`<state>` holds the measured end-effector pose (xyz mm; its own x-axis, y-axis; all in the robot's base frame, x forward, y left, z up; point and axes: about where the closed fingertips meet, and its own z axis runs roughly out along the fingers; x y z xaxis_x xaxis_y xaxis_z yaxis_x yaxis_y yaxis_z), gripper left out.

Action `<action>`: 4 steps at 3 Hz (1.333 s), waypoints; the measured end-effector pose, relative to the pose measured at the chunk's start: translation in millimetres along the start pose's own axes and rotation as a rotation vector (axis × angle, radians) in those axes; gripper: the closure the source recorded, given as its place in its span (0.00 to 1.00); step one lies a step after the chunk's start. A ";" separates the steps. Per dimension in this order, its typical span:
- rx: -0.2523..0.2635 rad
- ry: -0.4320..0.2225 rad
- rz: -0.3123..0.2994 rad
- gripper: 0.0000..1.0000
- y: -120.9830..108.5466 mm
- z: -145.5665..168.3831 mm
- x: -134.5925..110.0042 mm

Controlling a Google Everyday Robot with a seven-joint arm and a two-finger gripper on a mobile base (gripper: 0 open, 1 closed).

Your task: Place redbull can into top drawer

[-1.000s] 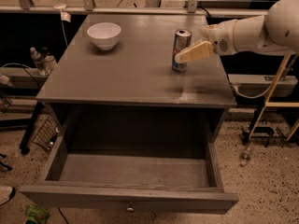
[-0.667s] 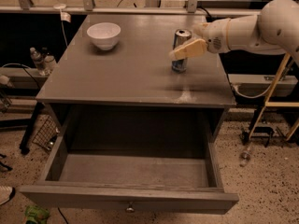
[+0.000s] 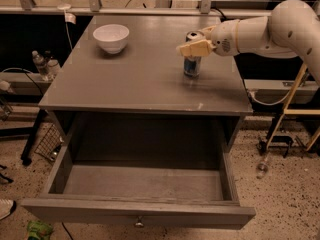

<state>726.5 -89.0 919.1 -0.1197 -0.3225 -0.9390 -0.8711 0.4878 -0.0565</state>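
The redbull can [image 3: 192, 66] stands upright on the right side of the grey table top [image 3: 140, 79]. My gripper [image 3: 194, 41] reaches in from the right at the level of the can's upper part. It is open: one pale finger [image 3: 192, 48] crosses in front of the can and the other shows just behind its top. The can rests on the table. The top drawer [image 3: 137, 215] is pulled out wide below the table's front edge, its inside is bare, and a small knob sits on its front.
A white bowl [image 3: 111, 37] stands at the table's back left. Bottles [image 3: 44, 64] stand on a low shelf to the left. A wire basket [image 3: 49, 143] is on the floor at the left, and metal frame legs [image 3: 285, 129] at the right.
My gripper has slid left, so its fingers now reach further past the can. The can has stayed in place on the table.
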 end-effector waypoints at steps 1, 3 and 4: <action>-0.013 -0.026 -0.015 0.71 14.2 -12.2 -9.7; -0.048 0.046 -0.102 1.00 70.5 -68.3 -22.9; -0.070 0.055 -0.107 1.00 77.8 -68.9 -23.1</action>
<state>628.6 -99.5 959.7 -0.0486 -0.4147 -0.9086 -0.9113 0.3909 -0.1296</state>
